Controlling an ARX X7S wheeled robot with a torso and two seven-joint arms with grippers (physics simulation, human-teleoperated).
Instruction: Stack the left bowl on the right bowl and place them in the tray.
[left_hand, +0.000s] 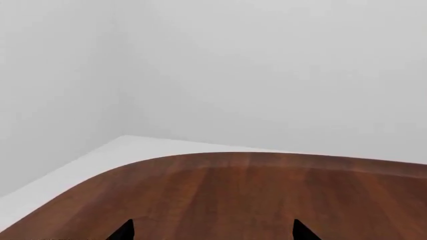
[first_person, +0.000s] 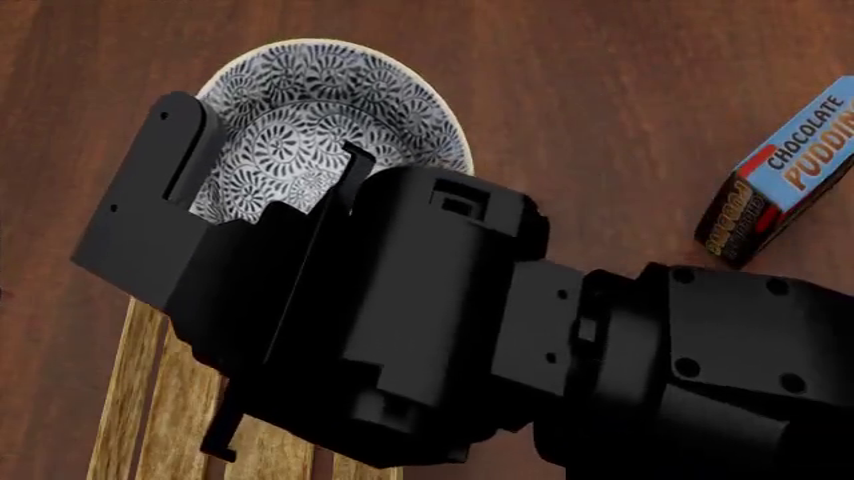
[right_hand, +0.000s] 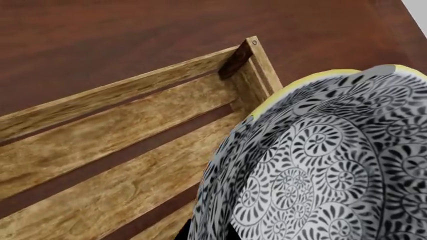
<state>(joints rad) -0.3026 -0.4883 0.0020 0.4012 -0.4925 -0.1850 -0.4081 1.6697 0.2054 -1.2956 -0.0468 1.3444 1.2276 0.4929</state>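
A bowl (first_person: 334, 100) with a black-and-white swirl pattern shows in the head view just past the end of the wooden slat tray (first_person: 147, 400). My right arm (first_person: 427, 330) covers the bowl's near side. In the right wrist view my right gripper (right_hand: 207, 234) is shut on the rim of the patterned bowl (right_hand: 320, 165), with a dark finger on each side of the wall. A yellow edge (right_hand: 300, 82) shows along the bowl's rim. The bowl hangs by a corner post of the tray (right_hand: 120, 150). My left gripper (left_hand: 213, 232) is open and empty over bare table. A second bowl is not clearly seen.
A blue chocolate pudding box (first_person: 787, 170) lies on the brown wooden table (first_person: 601, 90) at the right. In the left wrist view the table's rounded edge (left_hand: 200, 160) meets a white floor and grey walls.
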